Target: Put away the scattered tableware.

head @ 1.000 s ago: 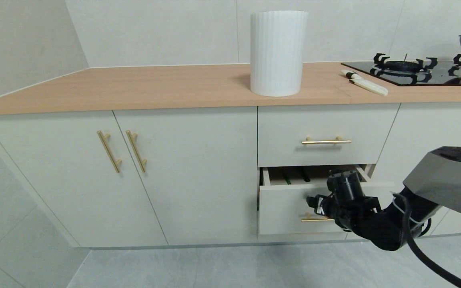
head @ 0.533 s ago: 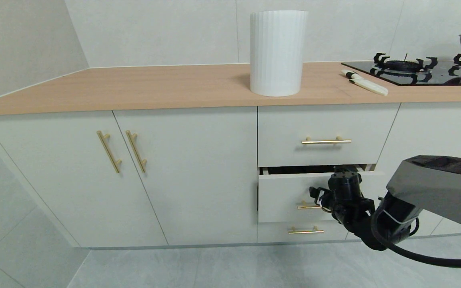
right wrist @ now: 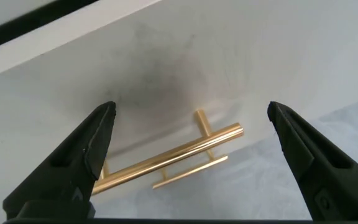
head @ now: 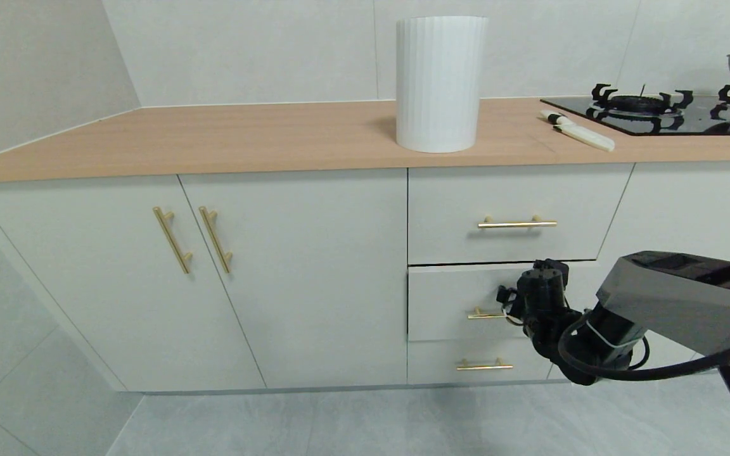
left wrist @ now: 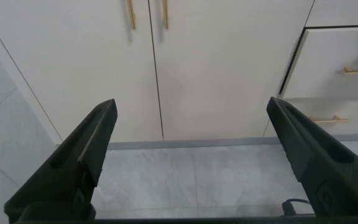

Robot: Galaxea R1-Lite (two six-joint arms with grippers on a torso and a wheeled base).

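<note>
I see right gripper point(right wrist: 189, 118) fingers spread wide — drawer handle point(right wrist: 173, 155) between them, seemingly untouched; left gripper point(left wrist: 191, 109) spread too.

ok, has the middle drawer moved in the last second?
Yes. The middle drawer has slid inward: its front now sits about level with the fixed top drawer above it, where earlier it stood out with its inside showing.

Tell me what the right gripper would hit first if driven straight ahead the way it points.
Most likely the gold handle of the middle drawer: it crosses the gap of the open right gripper. The drawer's front lies right behind it. How near it is, I cannot tell.
</note>
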